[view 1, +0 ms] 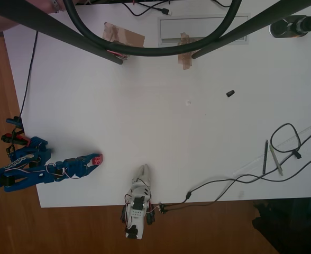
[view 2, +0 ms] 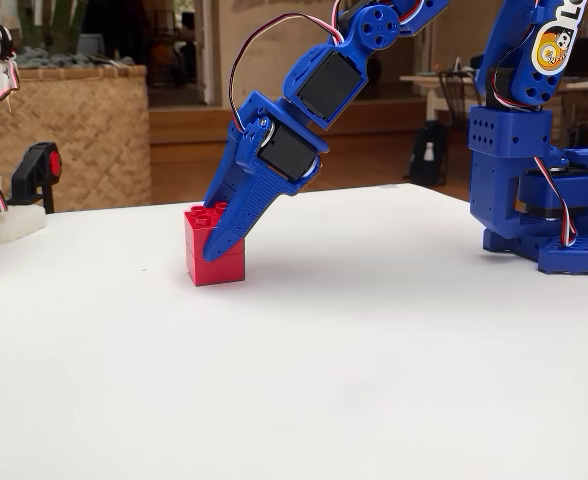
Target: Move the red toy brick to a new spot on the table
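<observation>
White table (view 2: 374, 380), red toy brick (view 2: 214, 250) resting on it, clamped by the blue end effector (view 2: 226, 238).

Overhead view: bright, flat daylight; table (view 1: 161, 132) is close to blown out white, almost no surface texture. Shadows on it are faint, just a soft grey edge beside the blue arm (view 1: 44, 168). Dark tripod legs (view 1: 55, 29) and black hoop (view 1: 150, 50) at the top are near the lens and soft. Overall resolution low, small items mushy.

Fixed view: sharper. Red toy brick (view 2: 214, 250) and gripper (view 2: 219, 240) in focus, soft diffuse shadow on the table just under and right of the brick. Room behind the table is blurred and dimmer.
</observation>
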